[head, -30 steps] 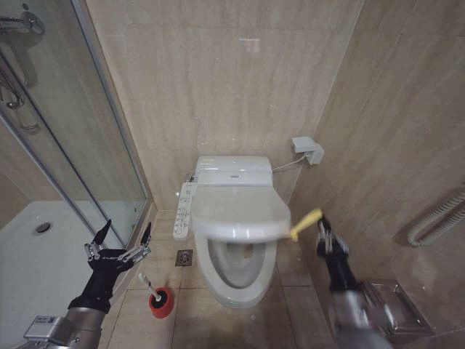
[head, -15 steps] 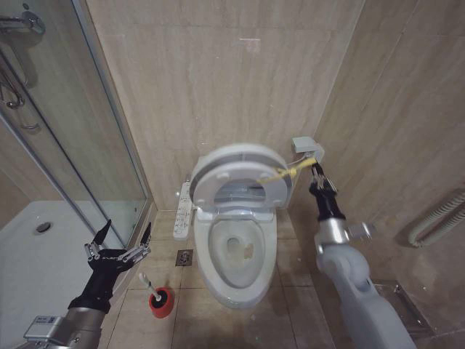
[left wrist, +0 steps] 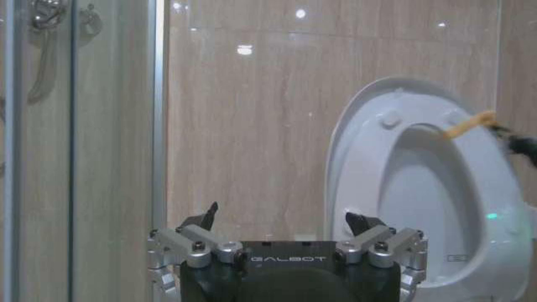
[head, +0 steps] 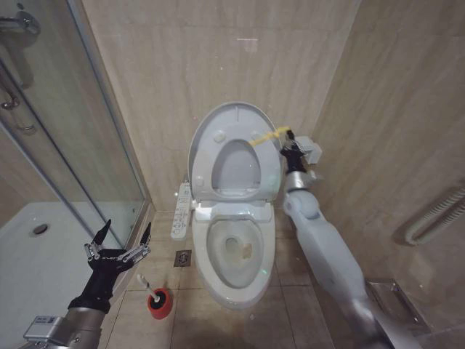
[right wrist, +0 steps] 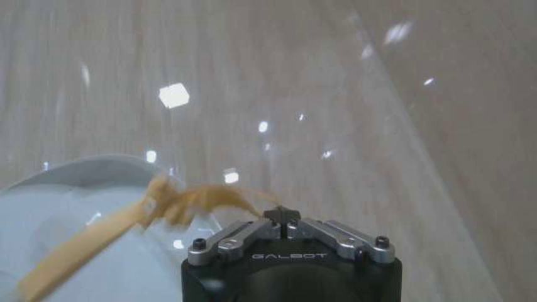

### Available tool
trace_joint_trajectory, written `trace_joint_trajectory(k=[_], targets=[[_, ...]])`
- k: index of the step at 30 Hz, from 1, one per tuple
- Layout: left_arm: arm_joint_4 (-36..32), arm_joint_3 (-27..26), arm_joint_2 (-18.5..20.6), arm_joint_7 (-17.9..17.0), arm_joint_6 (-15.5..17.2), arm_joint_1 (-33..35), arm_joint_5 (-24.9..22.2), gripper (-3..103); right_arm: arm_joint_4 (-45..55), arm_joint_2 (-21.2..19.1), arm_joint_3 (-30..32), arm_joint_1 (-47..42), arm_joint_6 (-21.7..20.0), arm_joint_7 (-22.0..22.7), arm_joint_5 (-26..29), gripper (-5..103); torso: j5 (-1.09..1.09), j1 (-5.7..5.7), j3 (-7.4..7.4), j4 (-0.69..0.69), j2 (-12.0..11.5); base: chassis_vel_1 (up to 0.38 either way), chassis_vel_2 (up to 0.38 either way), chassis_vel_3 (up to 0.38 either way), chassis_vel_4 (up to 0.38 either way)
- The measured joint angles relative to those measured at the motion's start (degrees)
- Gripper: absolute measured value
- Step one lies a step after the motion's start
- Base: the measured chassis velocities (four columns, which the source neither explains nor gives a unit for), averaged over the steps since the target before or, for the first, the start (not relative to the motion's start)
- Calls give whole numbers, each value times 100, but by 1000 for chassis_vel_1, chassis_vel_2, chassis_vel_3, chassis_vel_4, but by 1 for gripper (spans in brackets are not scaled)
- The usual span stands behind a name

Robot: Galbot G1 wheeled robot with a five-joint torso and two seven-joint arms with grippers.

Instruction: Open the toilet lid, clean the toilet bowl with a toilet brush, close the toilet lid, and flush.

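Head view, right claw (head: 289,139) clamped on yellow strip (head: 266,136), toilet lid (head: 234,154) upright, left claw (head: 116,241) spread wide.

From my remote console, I see the beige tiled floor (head: 298,273) carrying the toilet bowl (head: 236,251) against the wall, a red holder cup (head: 159,303) with the toilet brush (head: 147,284) beside it, and a floor drain (head: 183,257) between them.

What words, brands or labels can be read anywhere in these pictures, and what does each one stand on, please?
"GALBOT": on the left tool, in its wrist view.
"GALBOT": on the right tool, in its wrist view.
Side control panel beside the toilet bowl: markings too small to read.
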Motion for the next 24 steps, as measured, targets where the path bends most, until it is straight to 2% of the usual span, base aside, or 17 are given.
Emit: trace_joint_trajectory(k=[7, 9, 15, 24], targets=[[0, -1, 0, -2, 0, 1, 0, 100, -1212, 282, -17, 1057, 187, 108, -761, 0, 0, 1, 0, 9, 0, 0, 0, 0, 0], [0, -1, 0, -2, 0, 1, 0, 100, -1377, 286, 35, 1205, 170, 212, -982, 0, -2, 0, -1, 2, 0, 0, 0, 0, 0], [0, -1, 0, -1, 0, 1, 0, 100, -1332, 161, 114, 1176, -104, 541, -1395, 0, 0, 0, 0, 5, 0, 0, 0, 0, 0], [0, -1, 0, -1, 0, 1, 0, 100, -852, -147, 196, 643, -278, 657, -1422, 0, 2, -1, -1, 1, 0, 0, 0, 0, 0]])
